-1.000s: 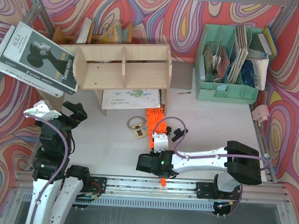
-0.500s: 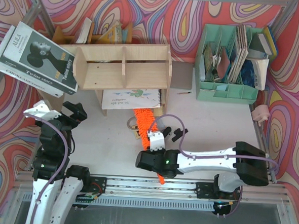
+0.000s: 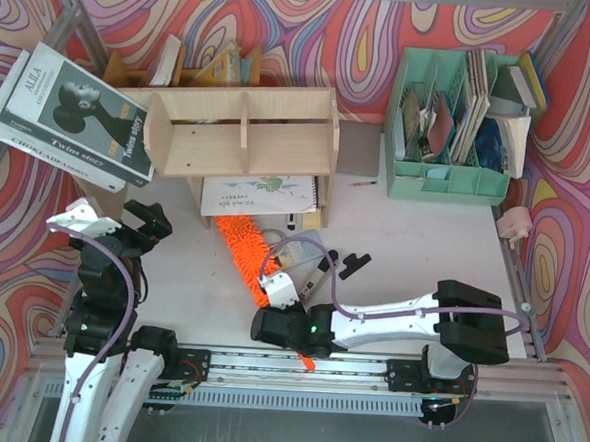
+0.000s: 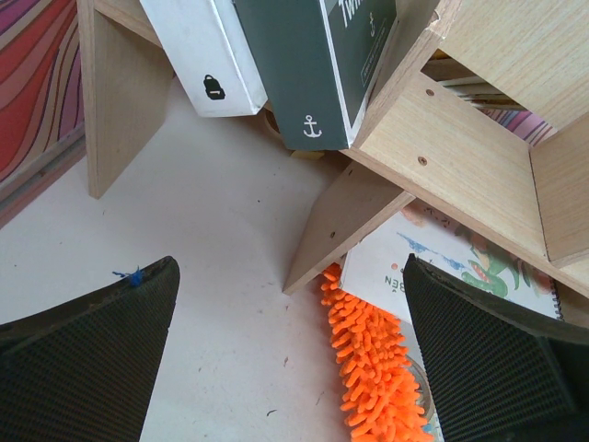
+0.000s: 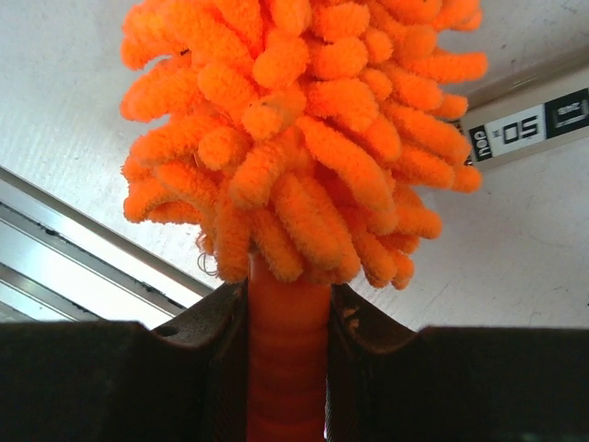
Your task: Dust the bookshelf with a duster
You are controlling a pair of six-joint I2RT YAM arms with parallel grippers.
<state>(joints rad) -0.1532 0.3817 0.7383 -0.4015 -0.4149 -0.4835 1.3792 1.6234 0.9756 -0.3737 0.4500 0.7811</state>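
Duster (image 3: 244,243): light, chenille head soft and floppy, thin plastic handle stiff and likely slick, so grip the handle right under the fluff. Right gripper (image 5: 287,318) is clamped exactly there, head projecting ahead of the jaws. Head is over the middle of the table (image 3: 201,280), toward the front edge, tip just beside a leg of the bookshelf (image 3: 246,128), not on a shelf. Left gripper (image 4: 290,354) wide open, empty, near the left edge, about midway front to back.
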